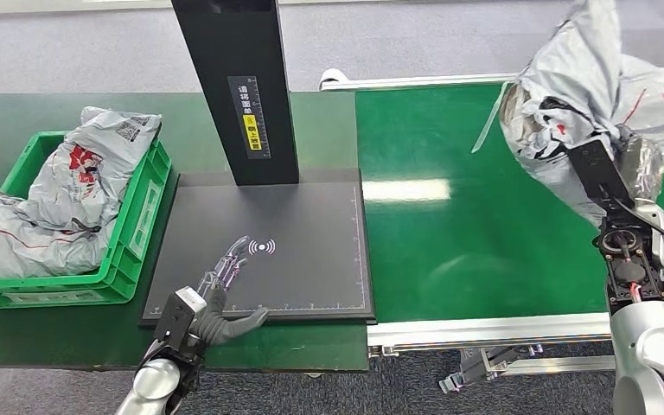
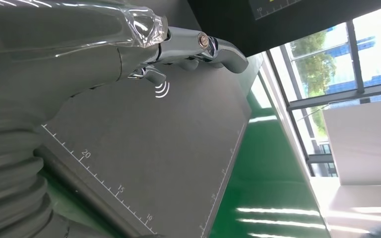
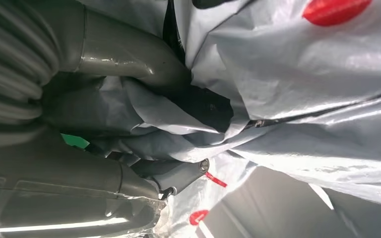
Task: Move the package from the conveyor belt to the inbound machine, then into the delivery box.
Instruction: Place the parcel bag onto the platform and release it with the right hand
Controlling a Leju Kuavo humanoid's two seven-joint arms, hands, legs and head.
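Crumpled grey plastic mailer package (image 1: 571, 104): bunched in right hand (image 1: 627, 164), aloft over green conveyor belt (image 1: 450, 225); carry level to black scanner platform (image 1: 311, 251), clearing spread, empty left hand (image 1: 220, 307) there.

This is a parcel sorting station — a logistics workplace. A green conveyor belt (image 1: 475, 216) runs beside a black scanning platform (image 1: 303, 259) with a tall column (image 1: 238, 86), and a green plastic crate (image 1: 134, 233) holds grey courier bags (image 1: 78, 177).
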